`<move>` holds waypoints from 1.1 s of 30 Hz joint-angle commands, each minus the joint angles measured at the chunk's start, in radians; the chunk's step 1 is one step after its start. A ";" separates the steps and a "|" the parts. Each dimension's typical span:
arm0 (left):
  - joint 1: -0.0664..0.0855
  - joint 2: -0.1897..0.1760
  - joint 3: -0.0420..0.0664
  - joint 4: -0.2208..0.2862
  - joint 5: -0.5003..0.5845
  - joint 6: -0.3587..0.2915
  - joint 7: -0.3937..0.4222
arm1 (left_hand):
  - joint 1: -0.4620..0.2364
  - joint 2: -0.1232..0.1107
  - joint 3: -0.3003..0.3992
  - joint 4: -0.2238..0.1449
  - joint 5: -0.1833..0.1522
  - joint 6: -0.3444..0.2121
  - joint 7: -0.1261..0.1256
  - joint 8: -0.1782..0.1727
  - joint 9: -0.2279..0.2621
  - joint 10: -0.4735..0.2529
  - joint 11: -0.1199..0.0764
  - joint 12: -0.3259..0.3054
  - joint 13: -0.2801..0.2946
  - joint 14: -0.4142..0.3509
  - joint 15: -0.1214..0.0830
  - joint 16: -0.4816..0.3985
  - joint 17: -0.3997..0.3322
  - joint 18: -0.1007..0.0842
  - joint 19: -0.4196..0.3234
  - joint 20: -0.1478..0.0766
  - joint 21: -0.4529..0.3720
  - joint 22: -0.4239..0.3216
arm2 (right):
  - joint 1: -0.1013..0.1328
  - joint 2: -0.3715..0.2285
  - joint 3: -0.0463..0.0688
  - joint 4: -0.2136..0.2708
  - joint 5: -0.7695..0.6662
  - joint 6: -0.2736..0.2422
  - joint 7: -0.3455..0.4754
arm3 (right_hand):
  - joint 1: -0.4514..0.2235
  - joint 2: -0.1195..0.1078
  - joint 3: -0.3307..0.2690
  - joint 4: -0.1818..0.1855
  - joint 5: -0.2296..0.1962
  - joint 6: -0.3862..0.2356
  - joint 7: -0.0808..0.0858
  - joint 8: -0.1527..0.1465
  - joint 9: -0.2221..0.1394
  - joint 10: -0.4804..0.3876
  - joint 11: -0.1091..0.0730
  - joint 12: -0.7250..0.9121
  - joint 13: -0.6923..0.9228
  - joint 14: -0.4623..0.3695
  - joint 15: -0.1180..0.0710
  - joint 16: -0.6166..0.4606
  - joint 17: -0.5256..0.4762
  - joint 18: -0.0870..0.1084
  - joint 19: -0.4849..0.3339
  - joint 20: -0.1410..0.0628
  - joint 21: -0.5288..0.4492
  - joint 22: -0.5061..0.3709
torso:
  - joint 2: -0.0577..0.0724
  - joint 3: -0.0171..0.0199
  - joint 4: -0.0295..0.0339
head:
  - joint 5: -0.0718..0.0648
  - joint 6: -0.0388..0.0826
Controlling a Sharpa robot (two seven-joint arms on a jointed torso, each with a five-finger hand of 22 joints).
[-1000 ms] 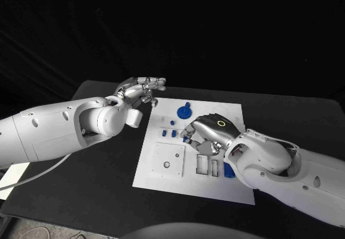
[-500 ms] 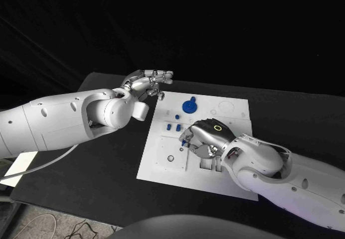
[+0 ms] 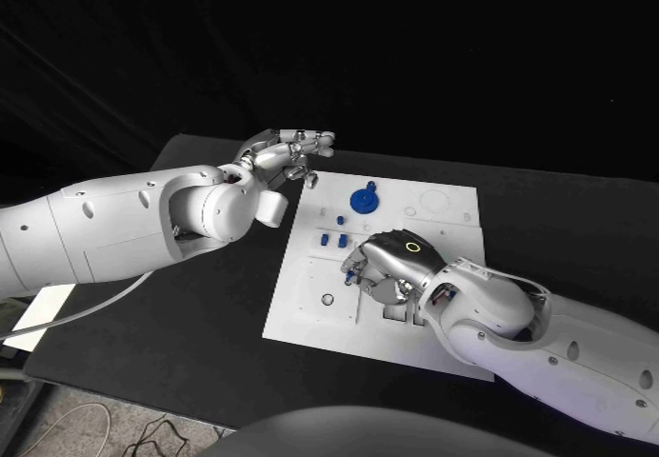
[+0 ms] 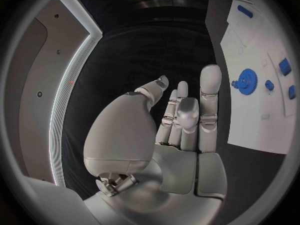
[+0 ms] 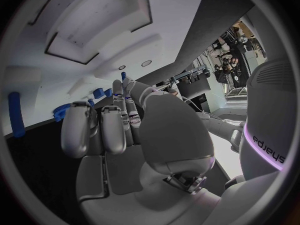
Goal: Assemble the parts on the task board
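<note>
The white task board [image 3: 305, 324] lies in the middle of the black table. A blue gear [image 3: 364, 201] stands near its far edge, with small blue parts [image 3: 334, 241] just below it. My right hand [image 3: 393, 261] hovers low over the board's middle with its fingers curled down, pinching a small blue part [image 3: 351, 277] at its fingertips. The same part's tip [image 5: 123, 76] pokes out past the fingers in the right wrist view. My left hand [image 3: 289, 153] hangs over the table off the board's far left corner, fingers partly bent and close together, holding nothing. The gear [image 4: 248, 81] lies to the right of it.
Recessed slots [image 3: 398, 309] lie under my right forearm on the board. A long blue part [image 5: 14, 114] lies near the board's edge in the right wrist view. Bare black table [image 3: 192, 305] stretches to the left of the board, and a white cable [image 3: 83, 309] hangs beside its left edge.
The camera has shifted. My right hand has moved a little toward the board's near left with the blue part in its fingertips. My left hand keeps its place.
</note>
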 commanded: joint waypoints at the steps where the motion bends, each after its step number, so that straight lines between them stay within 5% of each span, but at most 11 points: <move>1: 0.001 0.003 0.000 0.002 -0.005 0.008 0.009 | 0.004 -0.002 -0.004 -0.002 0.003 -0.006 0.000 0.006 -0.001 -0.009 0.001 0.005 0.001 -0.001 0.009 0.004 -0.001 0.010 0.002 0.008 -0.006 -0.001 | -0.002 0.003 0.000 -0.002 -0.010 0.017 0.009 | -0.008 -0.002 0.005 0.000 0.004 0.006 0.002 0.003 0.001 0.001 -0.002 -0.002 0.000 0.049 -0.007 0.002 -0.001 0.004 0.000 -0.007 0.003 -0.001 | 0.000 0.0005 0.0004 | 0.001 -0.003; 33: 0.001 0.003 0.000 0.004 -0.005 0.013 0.006 | 0.004 -0.002 -0.004 -0.002 0.003 -0.008 0.001 0.006 -0.001 -0.011 0.001 0.007 0.002 -0.001 0.010 0.004 -0.002 0.010 0.002 0.008 -0.006 -0.001 | -0.006 0.031 -0.009 -0.035 -0.035 0.068 -0.007 | -0.014 -0.004 0.004 0.000 0.004 0.005 0.002 0.002 0.002 0.001 -0.002 -0.003 0.000 0.049 -0.007 0.002 -0.002 0.005 -0.001 -0.007 0.002 -0.003 | 0.000 0.0000 0.0000 | 0.003 -0.008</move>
